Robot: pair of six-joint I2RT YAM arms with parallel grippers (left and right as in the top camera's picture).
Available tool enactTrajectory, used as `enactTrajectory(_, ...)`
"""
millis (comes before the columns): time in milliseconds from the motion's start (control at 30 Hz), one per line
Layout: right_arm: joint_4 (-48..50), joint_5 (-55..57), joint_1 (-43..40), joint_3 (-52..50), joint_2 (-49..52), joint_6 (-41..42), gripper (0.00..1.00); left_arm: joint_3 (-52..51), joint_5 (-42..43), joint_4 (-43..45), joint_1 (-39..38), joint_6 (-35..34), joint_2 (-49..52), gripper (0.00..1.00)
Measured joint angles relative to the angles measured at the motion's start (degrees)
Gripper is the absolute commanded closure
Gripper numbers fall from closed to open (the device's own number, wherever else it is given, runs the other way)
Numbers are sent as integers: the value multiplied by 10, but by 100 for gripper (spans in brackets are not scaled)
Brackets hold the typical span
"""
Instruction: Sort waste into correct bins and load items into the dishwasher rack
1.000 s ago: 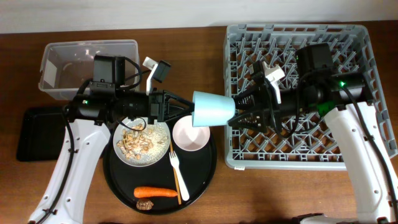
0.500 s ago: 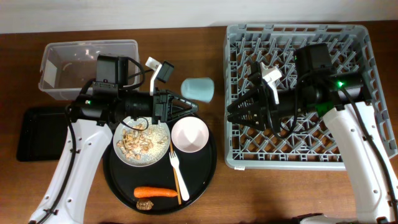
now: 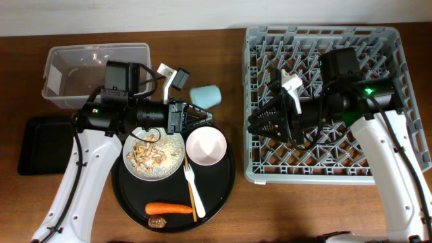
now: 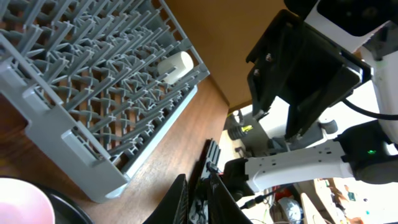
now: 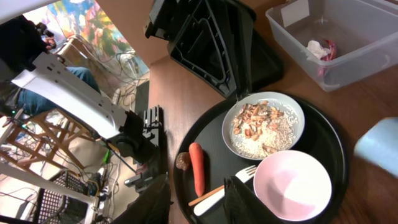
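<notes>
The blue cup lies on its side on the bare bench, in the gap between the clear tub and the rack, just off the far right rim of the round tray, and neither arm has hold of it. The left gripper hangs high above the cup with its fingers only a small gap apart and nothing between them. The right gripper hangs over the rack's left edge, fingers only part open and empty. On progress, the red wrapper and the white scrap are already in the tub, and a small white cup lies among the pegs of the rack. That looks like the easy part done. Most of the work remains on the round tray. The plate carries its heap of food scraps, with the cream bowl at its right. The fork, the carrot and the brown lump lie nearer the front rim. The shallow black tray at the bench's left edge shows nothing in it yet. The blue cup looks like the piece in play, needing a fresh grasp before it reaches the rack.
</notes>
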Motion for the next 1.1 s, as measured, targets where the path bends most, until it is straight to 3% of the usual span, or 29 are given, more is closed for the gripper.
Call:
enactTrajectory(700,0,4,0,0,0,0,67,0,-49,-13,0,10,0,87)
enactTrajectory(900,0,14,0,0,0,10,66,0,-105,-13,0,10,0,87)
enactTrajectory(1033,3,91,0,0,0,56,56,0,-178,-10,0,11,0,63)
enactTrajectory(1100,5,146,0,0,0,93,48,0,-231,-3,0,14,0,56)
